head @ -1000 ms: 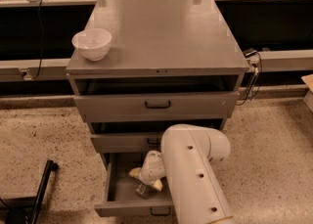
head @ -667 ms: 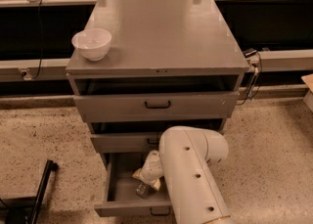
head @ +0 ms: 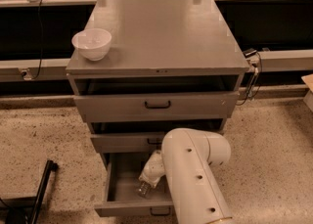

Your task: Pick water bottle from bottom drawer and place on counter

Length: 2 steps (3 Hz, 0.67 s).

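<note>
Little has moved since a second ago: our arm (head: 193,184) still reaches down into the bottom drawer (head: 116,184), and the gripper (head: 150,170) sits at nearly the same spot inside it. We see the gripper as a white end piece low in the open drawer, toward its middle, partly hidden behind the thick white arm link that fills the lower right of the view. Just below it and touching it lies the water bottle (head: 143,188), clear and tilted, its lower end on the grey drawer floor. Whether the gripper is closed on the bottle or not we cannot tell, since its tip is hidden. The bottom drawer is pulled out furthest. The middle drawer (head: 122,143) above it is out a little, and the top drawer (head: 156,104) is out slightly too, with a black handle on its front. Above them the counter (head: 166,32) bears a white bowl (head: 92,44) near its front left corner, well apart from the bottle. A speckled floor (head: 44,130) surrounds the cabinet
</note>
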Each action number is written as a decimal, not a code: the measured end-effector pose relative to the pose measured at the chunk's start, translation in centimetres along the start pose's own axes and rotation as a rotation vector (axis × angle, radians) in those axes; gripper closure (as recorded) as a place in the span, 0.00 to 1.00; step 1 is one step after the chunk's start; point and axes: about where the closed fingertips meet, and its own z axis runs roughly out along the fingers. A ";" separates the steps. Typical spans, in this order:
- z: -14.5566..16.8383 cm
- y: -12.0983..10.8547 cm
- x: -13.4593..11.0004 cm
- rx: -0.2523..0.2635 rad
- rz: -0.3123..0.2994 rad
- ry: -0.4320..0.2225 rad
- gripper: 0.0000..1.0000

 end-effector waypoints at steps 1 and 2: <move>-2.8 0.7 1.3 0.092 0.051 0.016 0.89; -8.2 0.2 1.7 0.268 0.106 0.028 0.90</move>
